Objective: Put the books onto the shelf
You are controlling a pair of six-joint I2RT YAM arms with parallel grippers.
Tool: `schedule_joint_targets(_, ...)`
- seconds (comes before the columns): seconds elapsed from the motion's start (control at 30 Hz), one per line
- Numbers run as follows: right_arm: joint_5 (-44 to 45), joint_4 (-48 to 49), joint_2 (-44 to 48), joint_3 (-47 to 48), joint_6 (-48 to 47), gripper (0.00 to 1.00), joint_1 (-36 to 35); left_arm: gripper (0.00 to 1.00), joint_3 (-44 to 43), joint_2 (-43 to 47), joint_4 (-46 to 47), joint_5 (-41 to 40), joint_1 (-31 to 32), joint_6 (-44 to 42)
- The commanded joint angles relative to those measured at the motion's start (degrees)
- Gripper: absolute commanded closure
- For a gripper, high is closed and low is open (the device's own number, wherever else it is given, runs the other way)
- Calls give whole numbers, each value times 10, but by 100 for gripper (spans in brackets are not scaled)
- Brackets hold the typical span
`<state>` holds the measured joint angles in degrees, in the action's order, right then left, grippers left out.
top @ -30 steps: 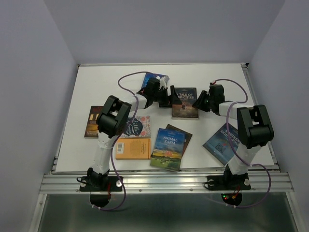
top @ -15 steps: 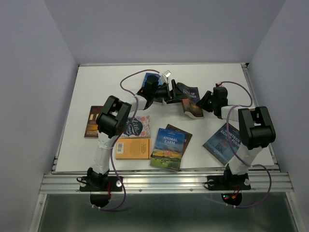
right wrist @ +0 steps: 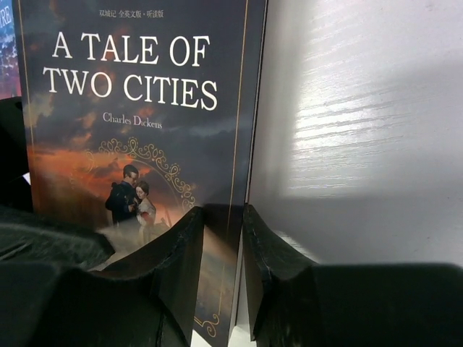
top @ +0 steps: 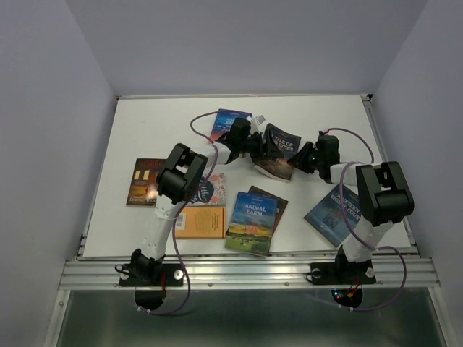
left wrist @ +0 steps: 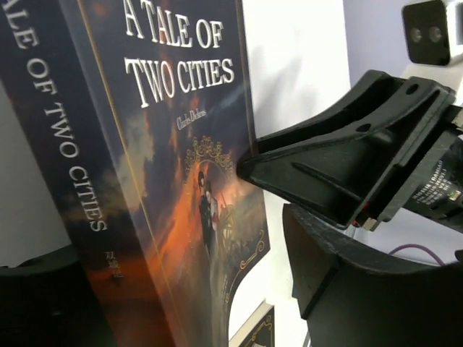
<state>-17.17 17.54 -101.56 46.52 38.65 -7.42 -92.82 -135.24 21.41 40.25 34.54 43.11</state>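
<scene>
Right gripper (right wrist: 223, 217) pinches Tale of Two Cities book (right wrist: 137, 130) by its edge (cover tilted up off table (top: 145, 130)). Left gripper (top: 255, 147): jaws wide, book between them.

- Two Cities book (left wrist: 181, 144): the left wrist view cuts off its top edge and the start of the spine title.
- Same book, right wrist view: bottom edge hidden behind the right gripper (right wrist: 223, 217) fingers (right wrist: 181, 260); the print above the title is small but readable.
- Top view: floral book (top: 210, 189) and orange book (top: 204, 223) partly covered by the left arm (top: 181, 177).
- Brown book (top: 273, 197) mostly under Animal Farm (top: 252, 215).
- Blue book (top: 333, 210) partly behind the right arm (top: 380, 191).
</scene>
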Motion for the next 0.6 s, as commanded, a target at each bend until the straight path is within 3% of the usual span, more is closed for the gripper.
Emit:
schedule_joint_targets(0.0, -110, -1, -2, -15, 18, 73, -33, 26, -29, 16, 2, 4, 45, -29)
schedule_joint_targets(0.13, -98, -3, 6, -19, 12, 72, -33, 41, -5, 55, -4, -39, 45, -45)
schedule_joint_targets(0.23, -92, -11, 8, -20, 5, 72, -33, 75, -9, 67, -41, -74, 45, -64)
schedule_joint_targets(0.3, -86, -17, 10, -20, 1, 72, -33, 88, -20, 67, -59, -87, 45, -71)
schedule_joint_targets(0.33, -82, -20, 13, -20, -2, 72, -33, 100, -23, 68, -76, -89, 45, -75)
schedule_joint_targets(0.57, -43, -57, 42, -15, -27, 66, -33, 100, 10, 101, -77, -112, 44, -86)
